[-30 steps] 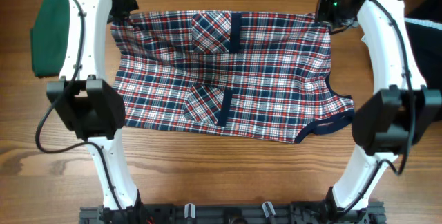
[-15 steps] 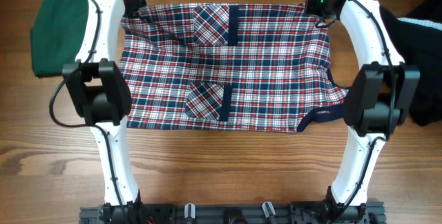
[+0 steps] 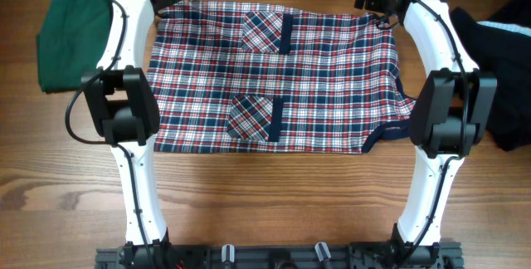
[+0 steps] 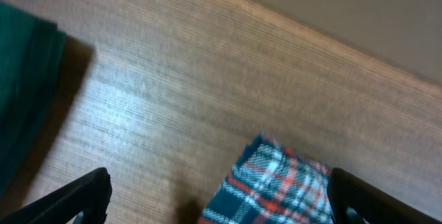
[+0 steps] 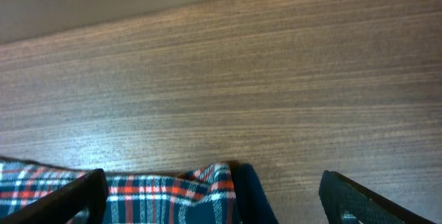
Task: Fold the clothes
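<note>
Two claws, fingers spread wide, sit at the far corners of the red-white-navy plaid sleeveless dress point(image 3: 332, 78). It lies flat across the middle of the wooden desk point(image 3: 249, 194), with its navy-trimmed pockets point(image 3: 253, 118) facing up. The left claw point(image 4: 217, 186) and the right claw point(image 5: 212, 182) each straddle a corner without pinching it. A folded dark-green garment point(image 3: 66, 41) lies to the dress's left and a black garment point(image 3: 506, 70) to its right.

No text, label, brand, number or sign can be read in any of the views; neither the clothes nor the arms show legible writing.
</note>
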`<state>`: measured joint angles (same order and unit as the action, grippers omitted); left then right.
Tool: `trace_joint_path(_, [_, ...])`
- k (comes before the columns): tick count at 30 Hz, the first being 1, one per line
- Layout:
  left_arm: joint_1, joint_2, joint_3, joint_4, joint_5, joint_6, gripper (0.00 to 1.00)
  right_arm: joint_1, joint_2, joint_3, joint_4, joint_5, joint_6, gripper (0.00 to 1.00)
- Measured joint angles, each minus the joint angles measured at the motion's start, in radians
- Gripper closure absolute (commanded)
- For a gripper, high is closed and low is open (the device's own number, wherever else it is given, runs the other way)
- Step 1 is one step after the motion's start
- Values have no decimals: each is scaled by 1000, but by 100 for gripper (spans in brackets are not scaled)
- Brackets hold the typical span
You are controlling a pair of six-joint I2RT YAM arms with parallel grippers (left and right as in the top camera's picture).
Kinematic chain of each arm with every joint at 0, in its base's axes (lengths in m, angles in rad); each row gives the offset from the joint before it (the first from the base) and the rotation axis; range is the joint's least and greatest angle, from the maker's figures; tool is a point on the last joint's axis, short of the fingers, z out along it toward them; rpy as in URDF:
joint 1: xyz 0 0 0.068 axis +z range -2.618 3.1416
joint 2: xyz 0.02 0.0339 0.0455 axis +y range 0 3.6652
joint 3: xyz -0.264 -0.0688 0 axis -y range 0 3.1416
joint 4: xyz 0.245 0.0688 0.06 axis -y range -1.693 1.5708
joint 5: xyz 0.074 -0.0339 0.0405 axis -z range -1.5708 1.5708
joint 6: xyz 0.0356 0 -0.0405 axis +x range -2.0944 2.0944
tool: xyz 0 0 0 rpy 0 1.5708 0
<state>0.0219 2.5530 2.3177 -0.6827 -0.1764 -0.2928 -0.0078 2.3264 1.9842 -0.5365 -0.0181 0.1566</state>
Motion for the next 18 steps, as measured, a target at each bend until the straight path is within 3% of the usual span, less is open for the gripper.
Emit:
trace_joint_path(10, [12,0,0,-80,-11,91,0,-1,-4,0,-53,1,-3,0])
trace_joint_path(18, [12,-109,-2,-330,29,110,0,-1,-181,0,-341,1,-4,0])
